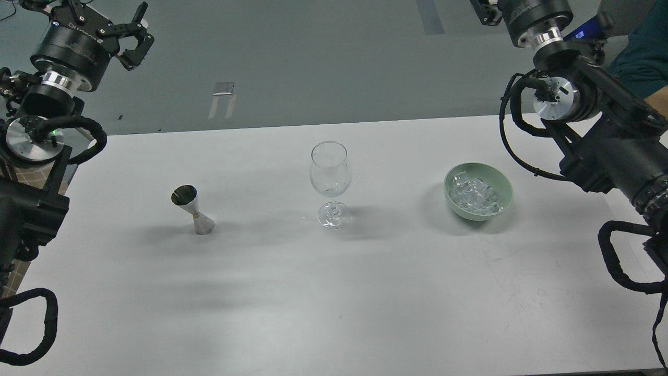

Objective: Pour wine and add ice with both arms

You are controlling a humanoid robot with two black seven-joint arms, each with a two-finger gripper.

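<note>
A white table [334,313] fills the head view, seen from above and in front, with grey floor beyond its far edge.

At the centre stands a clear stemmed wine glass [329,183], upright, its long axis vertical and its mouth pointing up; it looks empty. At about 9 o'clock from the glass, well apart from it, stands a silver hourglass-shaped measuring cup [192,209], upright but appearing to lean, its open dark mouth tipped toward 11 o'clock. At about 3 o'clock from the glass, also well apart, sits a pale green bowl [501,183], open side up. The ice [475,197], a heap of small clear cubes, lies inside the bowl; the cubes point every way, with no shared axis.

The left arm [31,156] rises along the left edge toward 12 o'clock. The left gripper [136,39] sits at the upper left corner, above the floor beyond the table, its black fingers spread apart and holding nothing, pointing toward 1 o'clock.

The right arm [600,136] runs from the right edge up toward 11 o'clock. Its gripper is cut off by the top edge, so I cannot tell its state.

A person's teal sleeve [644,57] shows at the upper right.
</note>
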